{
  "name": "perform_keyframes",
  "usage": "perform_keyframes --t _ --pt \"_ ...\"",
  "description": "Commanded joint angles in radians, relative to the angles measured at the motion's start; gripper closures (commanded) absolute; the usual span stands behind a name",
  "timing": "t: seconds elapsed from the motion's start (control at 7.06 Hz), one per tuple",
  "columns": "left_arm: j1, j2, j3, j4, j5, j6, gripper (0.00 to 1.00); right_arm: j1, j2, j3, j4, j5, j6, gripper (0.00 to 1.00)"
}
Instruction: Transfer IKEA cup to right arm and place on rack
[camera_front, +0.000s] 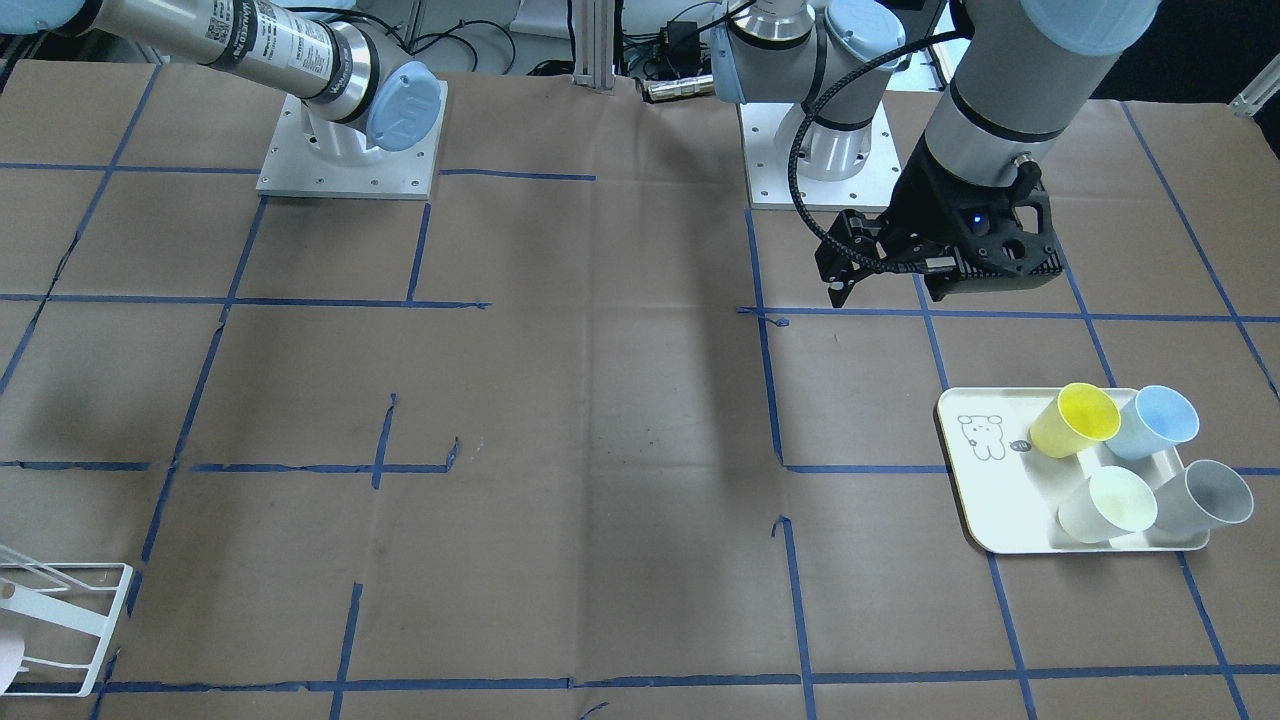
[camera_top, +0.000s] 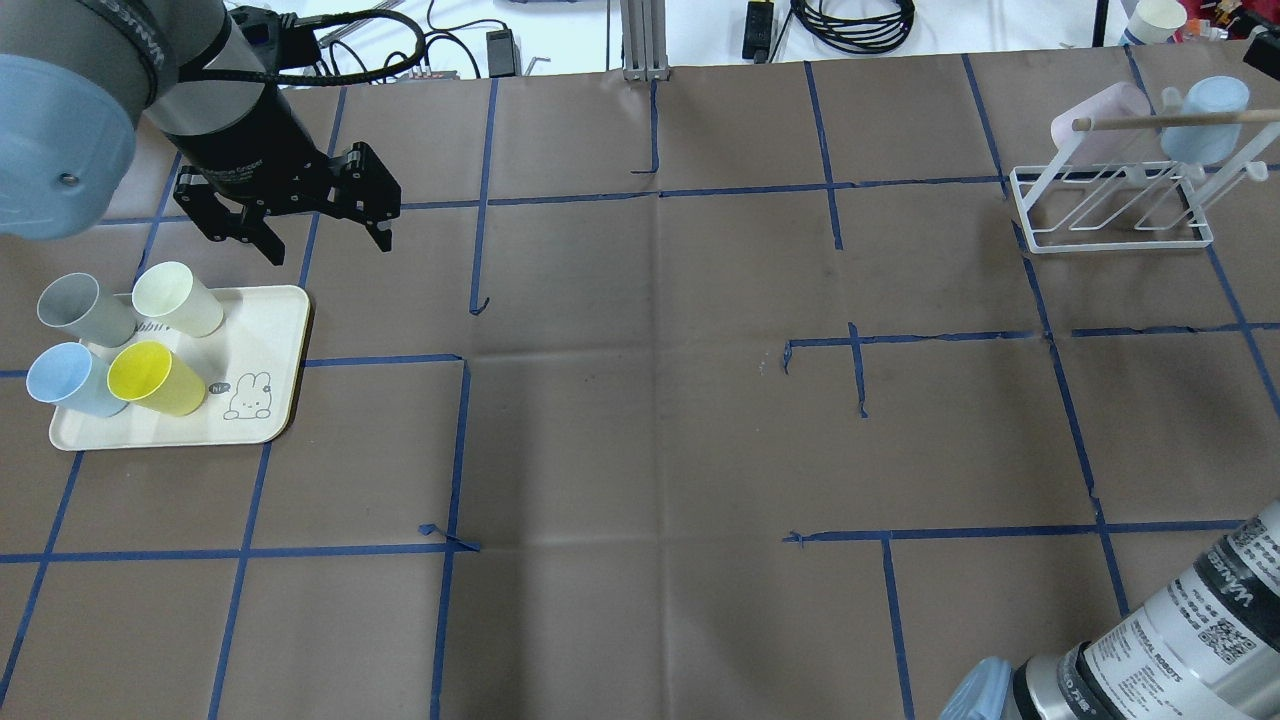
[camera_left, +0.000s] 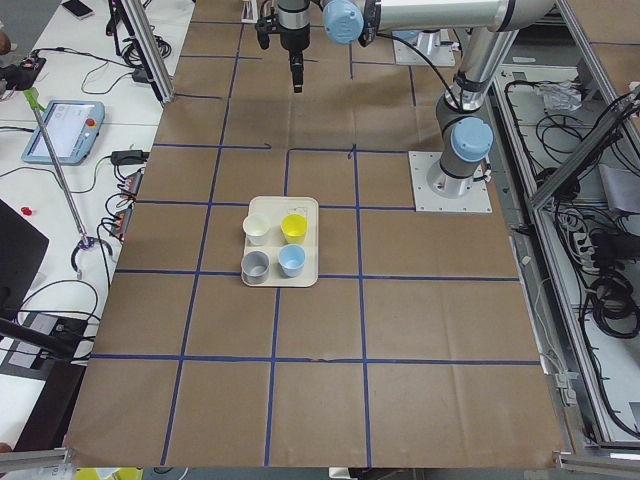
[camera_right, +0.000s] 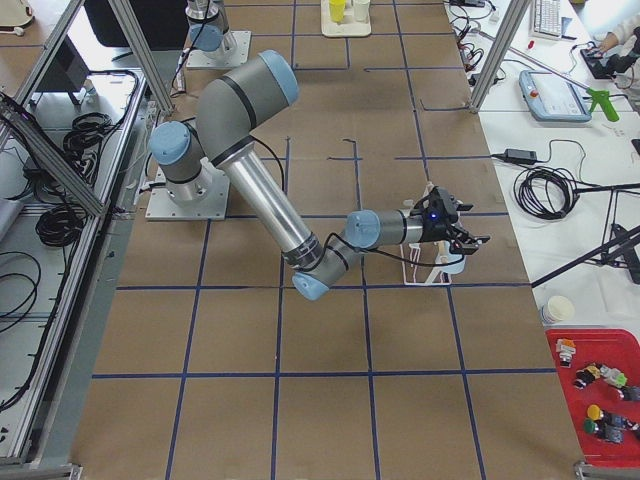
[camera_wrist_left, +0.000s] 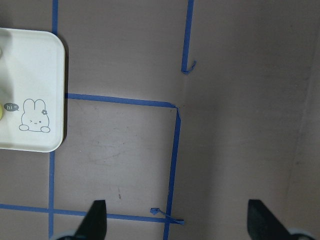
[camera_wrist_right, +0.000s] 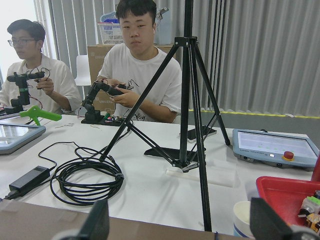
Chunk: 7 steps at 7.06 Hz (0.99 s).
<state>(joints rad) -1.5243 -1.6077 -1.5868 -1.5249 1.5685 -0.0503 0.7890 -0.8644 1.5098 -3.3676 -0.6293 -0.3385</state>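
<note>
Several IKEA cups stand upright on a cream tray (camera_top: 270, 340): grey (camera_top: 80, 310), pale green (camera_top: 178, 300), blue (camera_top: 65, 380) and yellow (camera_top: 155, 378). My left gripper (camera_top: 320, 215) hangs open and empty above the table just beyond the tray. Its wrist view shows the tray's bunny corner (camera_wrist_left: 35, 115). My right gripper (camera_right: 462, 238) is open and empty at the white wire rack (camera_top: 1110, 215), with its camera facing off the table. The rack holds a pink cup (camera_top: 1100, 110) and a pale blue cup (camera_top: 1205, 115).
The table is brown paper with blue tape lines. The arm bases (camera_front: 345, 150) stand at the robot's side. Operators (camera_wrist_right: 145, 70), a tripod (camera_wrist_right: 187, 100) and cables sit past the table's far edge.
</note>
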Motion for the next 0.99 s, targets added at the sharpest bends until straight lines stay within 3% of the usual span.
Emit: perform_keyframes --t 0.0,0.43,0.85 --pt "0.001 0.000 0.001 -0.001 0.001 0.006 0.01 0.001 -0.127 0.049 0.234 -0.025 -0.098 0.00" --pt "0.001 0.000 0.002 -0.001 0.002 0.006 0.01 0.007 -0.341 0.090 0.726 -0.165 -0.267 0.00" --pt "0.001 0.000 0.002 -0.001 0.001 0.006 0.01 0.073 -0.500 0.090 1.128 -0.431 -0.310 0.00"
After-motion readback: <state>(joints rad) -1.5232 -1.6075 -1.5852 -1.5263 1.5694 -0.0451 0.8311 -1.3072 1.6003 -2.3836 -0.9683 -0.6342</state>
